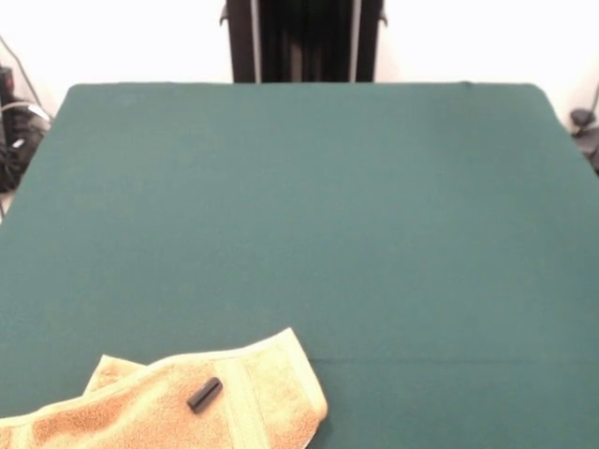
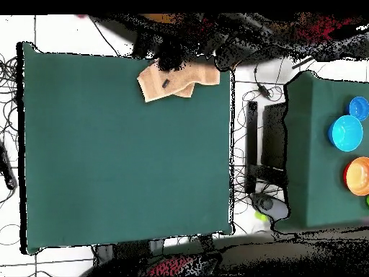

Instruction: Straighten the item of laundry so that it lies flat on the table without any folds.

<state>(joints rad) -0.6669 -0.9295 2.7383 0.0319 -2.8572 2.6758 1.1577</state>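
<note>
The golden-orange towel [image 1: 168,407] lies crumpled and folded over itself at the near left edge of the dark green table [image 1: 309,215], partly cut off by the picture's bottom edge. Its ribbed band runs down near its right end. A small black cylinder [image 1: 204,394] lies on top of it. In the overhead view the towel [image 2: 176,81] sits at the table's [image 2: 122,159] top edge, with the cylinder [image 2: 165,84] on it. The gripper shows in neither view; only the robot's dark pedestal [image 1: 304,39] stands behind the table.
Cables lie on the floor at the left [image 1: 17,131] and right [image 1: 585,126] of the table. In the overhead view a second green table [image 2: 317,159] to the right carries blue [image 2: 346,132] and orange [image 2: 358,175] bowls.
</note>
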